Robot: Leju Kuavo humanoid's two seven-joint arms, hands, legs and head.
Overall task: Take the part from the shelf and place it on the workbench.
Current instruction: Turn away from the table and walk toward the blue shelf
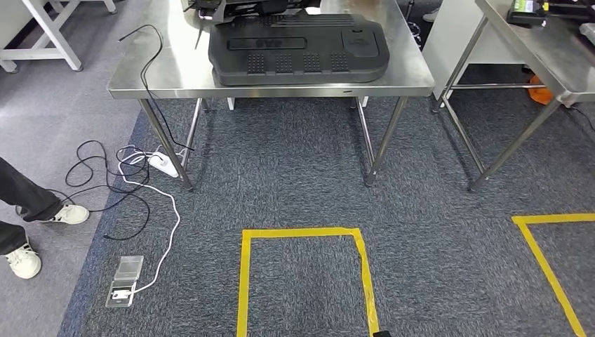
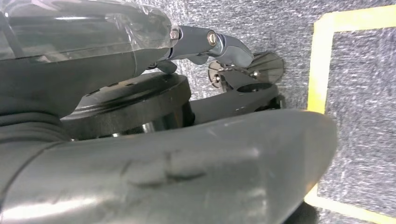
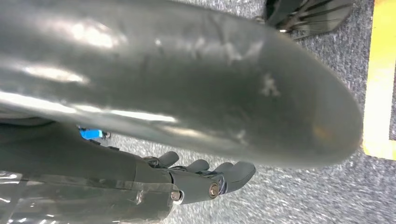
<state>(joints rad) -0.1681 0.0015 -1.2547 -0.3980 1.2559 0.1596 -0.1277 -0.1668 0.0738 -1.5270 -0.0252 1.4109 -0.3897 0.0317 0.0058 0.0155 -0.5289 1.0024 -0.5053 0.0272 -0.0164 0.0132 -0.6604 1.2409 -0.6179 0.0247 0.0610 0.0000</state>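
Large black moulded part [image 1: 300, 48] lying flat on the steel surface [image 1: 168, 70] at the far side of the head view, taking up most of its right half, one edge close to the front rim. Behind it, dark equipment [image 1: 238, 7] at the back of the same surface; a black cable [image 1: 144, 60] trailing over the left front edge toward the floor. On the grey carpet below, a white power strip [image 1: 163, 163] by the left legs, with black and white leads looping out to a clear floor box [image 1: 125, 281]. Yellow tape square [image 1: 305, 277] marked out in front, another tape outline [image 1: 547, 260] to the right. Second steel surface [image 1: 547, 49] at upper right. A person's shoes [image 1: 42, 235] at the left edge. Left hand [image 2: 219, 46] hanging over the carpet, fingers extended, holding nothing. Right hand [image 3: 205, 179] likewise low over the carpet, fingers apart and lightly bent, nothing held.
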